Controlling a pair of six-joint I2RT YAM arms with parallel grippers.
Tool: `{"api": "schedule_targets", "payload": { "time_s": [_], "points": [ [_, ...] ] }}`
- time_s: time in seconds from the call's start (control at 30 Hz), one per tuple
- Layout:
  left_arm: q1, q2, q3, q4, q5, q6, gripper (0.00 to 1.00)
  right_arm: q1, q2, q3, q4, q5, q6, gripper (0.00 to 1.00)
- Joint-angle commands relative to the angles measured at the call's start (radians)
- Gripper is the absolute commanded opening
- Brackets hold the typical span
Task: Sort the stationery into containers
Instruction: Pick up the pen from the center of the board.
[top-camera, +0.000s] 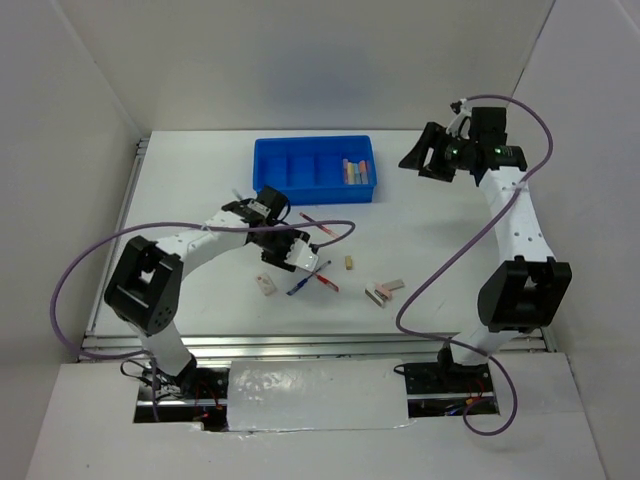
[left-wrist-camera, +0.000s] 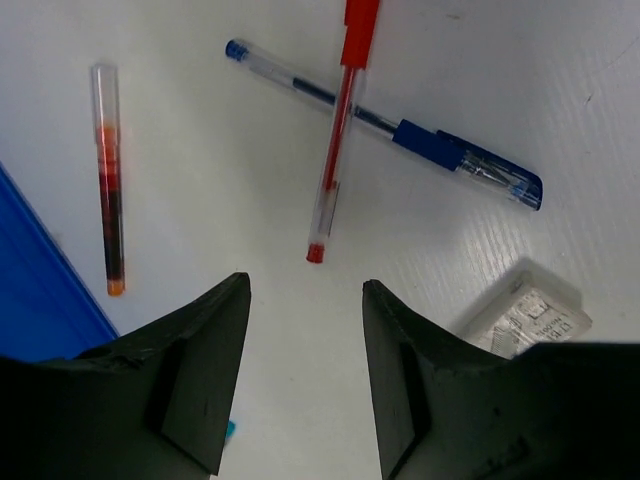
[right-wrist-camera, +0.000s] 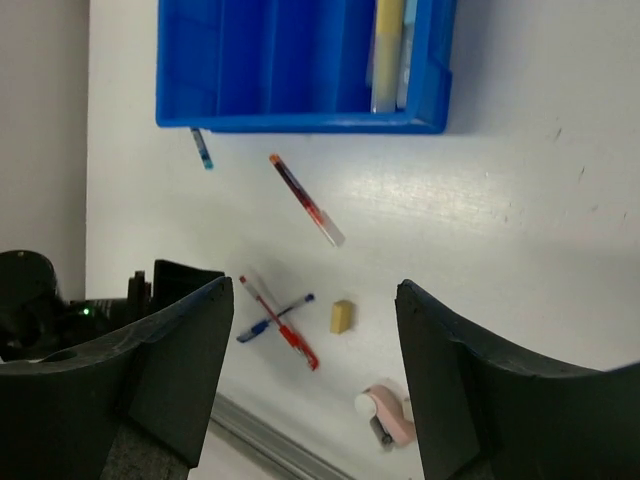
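While hovering low over the white worktop (top-camera: 420, 220), holds the left tool (left-wrist-camera: 305, 285) spread and empty just short of a thin red clear plastic pen (left-wrist-camera: 330, 180) crossed over a blue-gripped clear plastic pen (left-wrist-camera: 425, 145). Holds the right tool (right-wrist-camera: 315, 290) spread and empty, raised right of the bright blue rectangular plastic tray (top-camera: 310, 196), with stubby pastel markers (top-camera: 353, 172) in its rightmost compartment.

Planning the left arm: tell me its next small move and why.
Probably ease the open left pincer forward and down to straddle the red pen. It lies on top of the blue pen, its barrel lined up with the pincer's gap, so lifting it first should disturb least.
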Motion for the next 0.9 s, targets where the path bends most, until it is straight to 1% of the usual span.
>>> {"api": "schedule_targets", "payload": {
  "time_s": [0.0, 0.1, 0.2, 0.33, 0.43, 0.5, 0.63, 0.67, 0.73, 0.8, 0.83, 0.87],
  "points": [
    [-0.053, 0.036, 0.049, -0.041, 0.008, 0.153, 0.61, -0.020, -0.056, -0.028, -0.040, -0.037, -0.033, 0.73],
    [-0.079, 0.068, 0.049, -0.030, -0.030, 0.163, 0.60, -0.061, -0.075, -0.049, -0.057, -0.063, -0.039, 0.73],
    [-0.100, 0.104, 0.057, -0.012, -0.037, 0.141, 0.61, -0.095, -0.089, -0.064, -0.063, -0.086, -0.039, 0.73],
    [-0.103, 0.169, 0.087, -0.026, -0.037, 0.118, 0.61, -0.118, -0.083, -0.072, -0.068, -0.097, -0.039, 0.73],
    [-0.106, 0.187, 0.074, 0.005, -0.058, 0.118, 0.59, -0.130, -0.069, -0.071, -0.083, -0.098, -0.048, 0.72],
    [-0.111, 0.189, 0.055, 0.031, -0.069, 0.120, 0.55, -0.140, -0.067, -0.072, -0.087, -0.107, -0.050, 0.72],
    [-0.119, 0.210, 0.070, 0.025, -0.095, 0.084, 0.41, -0.149, -0.069, -0.080, -0.084, -0.112, -0.049, 0.71],
    [-0.119, 0.212, 0.078, 0.022, -0.107, 0.072, 0.31, -0.149, -0.066, -0.078, -0.086, -0.112, -0.049, 0.71],
    [-0.123, 0.198, 0.077, 0.041, -0.118, 0.026, 0.20, -0.147, -0.060, -0.071, -0.092, -0.120, -0.053, 0.70],
    [-0.123, 0.137, 0.058, 0.084, -0.113, -0.017, 0.00, -0.147, -0.052, -0.058, -0.109, -0.136, -0.065, 0.70],
    [-0.123, 0.103, 0.048, 0.098, -0.104, -0.029, 0.00, -0.146, -0.050, -0.051, -0.117, -0.144, -0.073, 0.70],
    [-0.123, 0.033, 0.029, 0.111, -0.090, -0.046, 0.00, -0.147, -0.046, -0.046, -0.129, -0.147, -0.082, 0.69]
  ]
}}
